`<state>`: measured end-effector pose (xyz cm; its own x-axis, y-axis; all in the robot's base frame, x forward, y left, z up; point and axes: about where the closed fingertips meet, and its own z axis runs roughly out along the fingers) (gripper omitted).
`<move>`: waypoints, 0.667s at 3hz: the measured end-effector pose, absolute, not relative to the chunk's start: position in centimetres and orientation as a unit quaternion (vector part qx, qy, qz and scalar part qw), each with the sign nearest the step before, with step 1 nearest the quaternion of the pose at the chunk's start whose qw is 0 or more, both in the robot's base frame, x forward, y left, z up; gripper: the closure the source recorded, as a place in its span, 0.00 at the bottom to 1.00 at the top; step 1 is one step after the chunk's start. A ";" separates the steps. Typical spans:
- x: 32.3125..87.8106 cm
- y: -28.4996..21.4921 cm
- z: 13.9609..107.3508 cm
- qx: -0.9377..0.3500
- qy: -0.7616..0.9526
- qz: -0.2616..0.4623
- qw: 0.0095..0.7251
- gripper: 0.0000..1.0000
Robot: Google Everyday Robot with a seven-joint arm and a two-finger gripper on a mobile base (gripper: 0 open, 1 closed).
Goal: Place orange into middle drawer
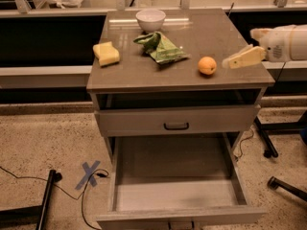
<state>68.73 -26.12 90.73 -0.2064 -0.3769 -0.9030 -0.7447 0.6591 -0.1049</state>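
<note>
The orange [207, 65] sits on the right part of the cabinet top, loose. My gripper [227, 63] reaches in from the right at tabletop height, its cream fingers pointing left, with the tip a short gap to the right of the orange and not touching it. The middle drawer [175, 195] is pulled out wide below, showing a pale grey floor and thin side walls with nothing in it.
On the top are a white bowl [150, 19], a green crumpled bag [160, 48] and a yellow sponge [107, 53]. A closed drawer front with a dark loop handle [176, 126] sits above the open drawer. Cables and blue tape [90, 173] lie on the floor at left; chair legs [268, 147] stand at right.
</note>
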 end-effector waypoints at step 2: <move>68.5 -19.2 90.3 -0.405 0.708 0.221 0.535 0.00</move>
